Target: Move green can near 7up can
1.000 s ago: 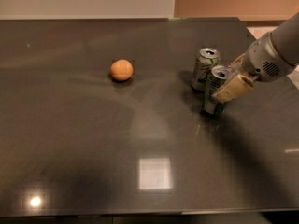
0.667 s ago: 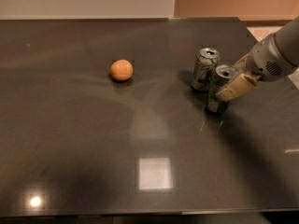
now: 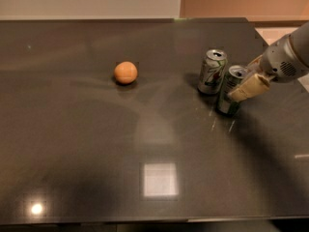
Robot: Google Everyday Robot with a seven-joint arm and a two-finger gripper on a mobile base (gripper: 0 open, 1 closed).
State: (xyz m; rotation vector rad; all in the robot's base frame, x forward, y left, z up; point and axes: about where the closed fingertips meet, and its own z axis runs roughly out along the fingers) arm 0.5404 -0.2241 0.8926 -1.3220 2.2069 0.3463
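Note:
The green can point(image 3: 228, 102) is dark green with a silver top and stands upright on or just above the dark table point(image 3: 145, 144), right of centre. The 7up can point(image 3: 212, 72) is pale silvery-white with green and red markings and stands upright close to the green can's upper left, with a small gap between them. My gripper point(image 3: 244, 87) reaches in from the right edge and is open at the green can's upper part. A tan finger point(image 3: 251, 87) lies across the can's right side; the other finger is hidden behind it.
An orange point(image 3: 125, 72) lies on the table to the left of the cans. The table's far edge meets a pale wall, and its right edge runs past the arm. Bright light reflections show near the front.
The gripper and the green can have shifted slightly to the right together. The 7up can and the orange have not moved.

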